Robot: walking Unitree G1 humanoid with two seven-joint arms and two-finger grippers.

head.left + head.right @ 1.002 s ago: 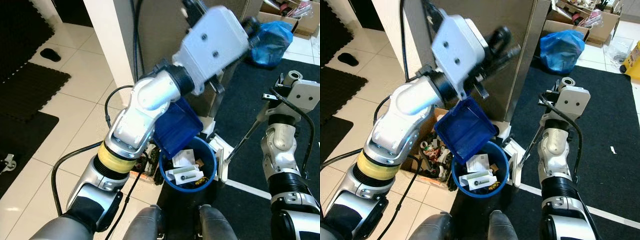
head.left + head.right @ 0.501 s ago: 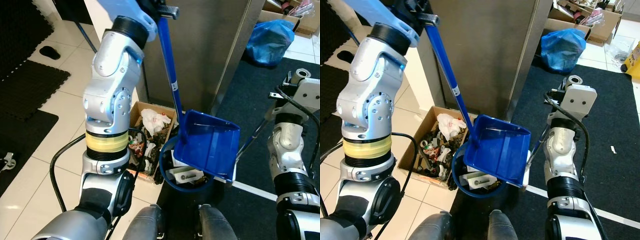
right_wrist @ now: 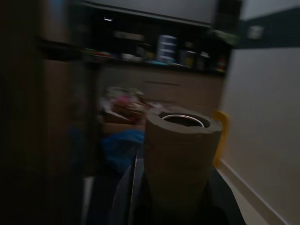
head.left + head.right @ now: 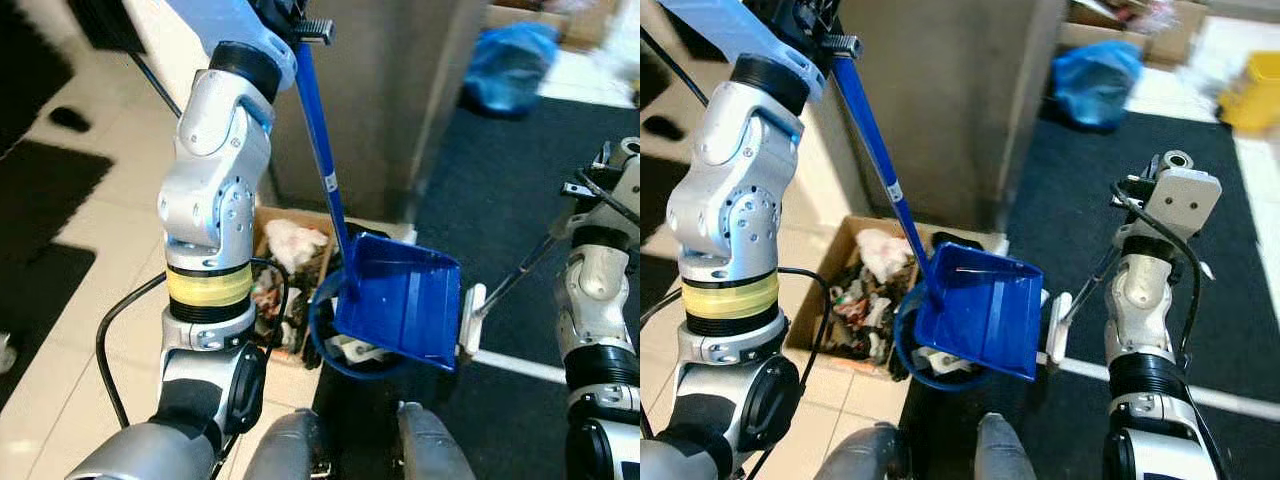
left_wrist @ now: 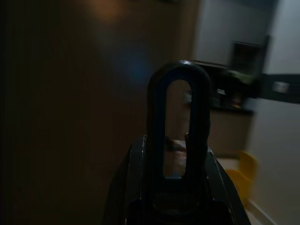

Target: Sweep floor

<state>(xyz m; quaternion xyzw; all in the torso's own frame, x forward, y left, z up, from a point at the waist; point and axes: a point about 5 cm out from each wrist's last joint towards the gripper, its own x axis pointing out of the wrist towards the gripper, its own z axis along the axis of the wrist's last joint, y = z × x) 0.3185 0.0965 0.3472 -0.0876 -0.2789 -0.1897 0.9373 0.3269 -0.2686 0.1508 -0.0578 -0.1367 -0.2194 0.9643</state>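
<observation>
Bin: a round blue rim sitting nearest the robot's feet, holding paper scraps.
Dustpan: hanging far below the left gripper, its scoop hovering over the bin.
Left gripper: clamping the top loop of the dustpan handle.
Handling: looking like light, stiff plastic, swinging easily; the handle's top seems the best hold.
Right gripper: closing on a tan tube end, probably the broom.
Views: the wrist cameras are showing a dim kitchen behind; the eye views are showing the floor.
</observation>
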